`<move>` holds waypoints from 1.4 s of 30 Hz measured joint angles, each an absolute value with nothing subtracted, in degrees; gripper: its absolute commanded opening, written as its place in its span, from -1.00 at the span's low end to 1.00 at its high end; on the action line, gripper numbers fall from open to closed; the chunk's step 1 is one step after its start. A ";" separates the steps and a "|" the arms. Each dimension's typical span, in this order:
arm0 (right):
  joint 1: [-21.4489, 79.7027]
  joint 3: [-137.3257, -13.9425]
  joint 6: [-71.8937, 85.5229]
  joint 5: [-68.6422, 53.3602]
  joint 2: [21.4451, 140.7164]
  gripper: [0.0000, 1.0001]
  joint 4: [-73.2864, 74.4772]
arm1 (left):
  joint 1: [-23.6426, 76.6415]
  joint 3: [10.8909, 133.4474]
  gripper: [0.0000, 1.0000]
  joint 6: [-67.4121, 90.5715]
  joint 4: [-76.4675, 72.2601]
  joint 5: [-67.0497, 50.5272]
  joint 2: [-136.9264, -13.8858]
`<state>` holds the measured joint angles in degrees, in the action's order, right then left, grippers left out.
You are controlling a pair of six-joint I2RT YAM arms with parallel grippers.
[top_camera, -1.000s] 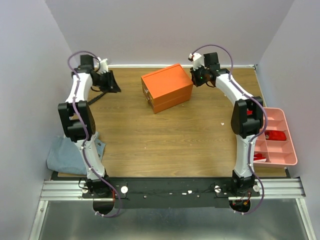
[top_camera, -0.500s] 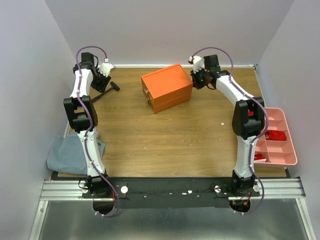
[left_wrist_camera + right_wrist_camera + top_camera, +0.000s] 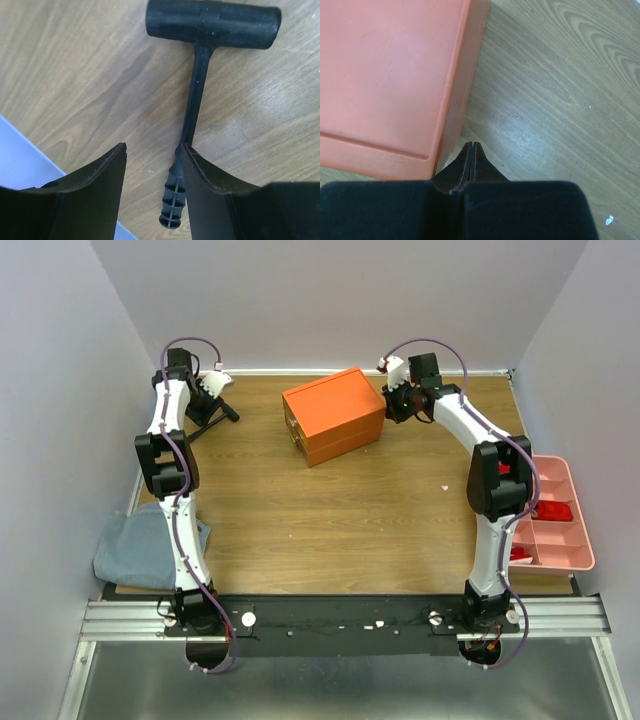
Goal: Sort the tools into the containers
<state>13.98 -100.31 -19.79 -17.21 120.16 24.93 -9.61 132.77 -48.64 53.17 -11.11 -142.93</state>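
Left wrist is showing one matte-black mallet under the released left claw (image 3: 154, 147); right claw (image 3: 473, 147) is sitting clenched.

The top view is bright and evenly lit from above. The arms throw only faint, soft shadows on the table (image 3: 330, 530), and the orange box (image 3: 335, 410) looks vivid without glare. The picture is sharp, though the walls (image 3: 340, 300) lean outward toward the edges. In the left wrist view the black mallet and the wood grain are crisp, while the left gripper (image 3: 153, 148) is dark and slightly soft. In the right wrist view the box looks paler, and the right gripper (image 3: 473, 145) is an almost featureless black.
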 measured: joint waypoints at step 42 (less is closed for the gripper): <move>16.08 -98.28 -22.59 -13.63 120.07 -0.99 23.92 | -8.86 134.30 -1.00 -49.15 64.25 -17.63 -144.79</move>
